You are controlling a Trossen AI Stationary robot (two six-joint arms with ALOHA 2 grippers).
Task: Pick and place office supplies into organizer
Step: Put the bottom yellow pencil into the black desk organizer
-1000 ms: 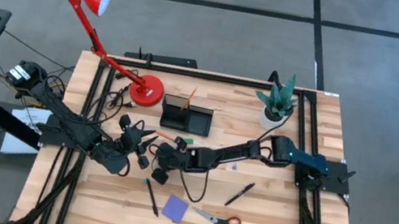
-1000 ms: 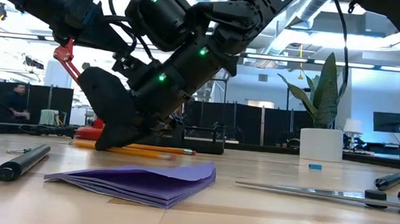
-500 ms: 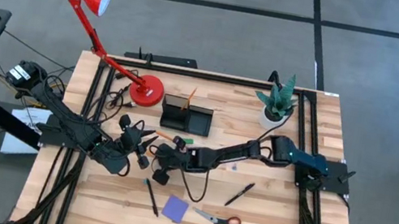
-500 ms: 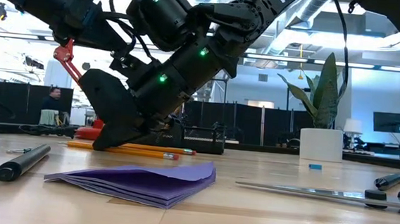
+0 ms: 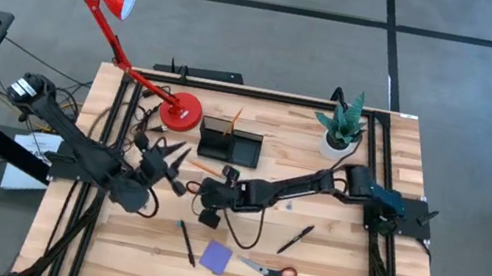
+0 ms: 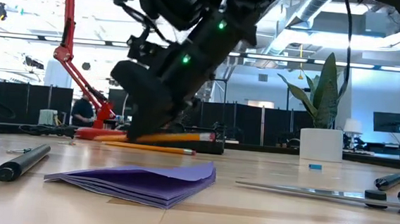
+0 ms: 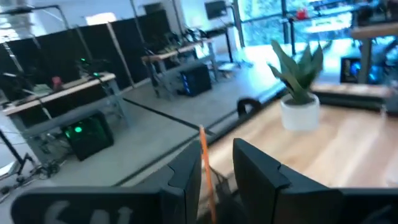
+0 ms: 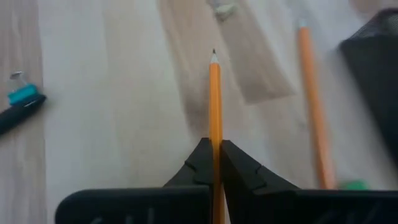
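Note:
My right gripper (image 5: 197, 188) is at mid-table, shut on an orange pencil (image 6: 184, 135) whose sharpened tip (image 8: 213, 57) lies ahead of the fingers. A second orange pencil (image 6: 151, 149) lies flat on the table beside it, near a small green eraser (image 8: 354, 184). The black organizer (image 5: 230, 142) stands behind them with a pencil (image 5: 235, 116) sticking up out of it. My left gripper (image 7: 216, 168) hovers left of the right one, raised, pointing level, its fingers a little apart. A thin orange pencil shows beyond the gap. My right gripper pinches the pencil's shaft (image 8: 214, 144) between its two fingertips, one on each side. The fingers slant down from the table's right, in line with the pencil. The pencil is tilted, its eraser end (image 6: 212, 135) raised under the arm. I cannot tell whether the tip touches the table.
Nearer the front edge lie a purple notepad (image 5: 216, 257), red-handled scissors (image 5: 271, 274) and two black pens (image 5: 187, 242) (image 5: 295, 238). A red lamp's base (image 5: 180, 109) stands left of the organizer, and a potted plant (image 5: 342, 125) stands at the far right.
My right gripper has risen and taken one of the two pencils up with it. That pencil's eraser end is now clear of the table, and the other pencil has stayed flat. My left gripper has risen and turned.

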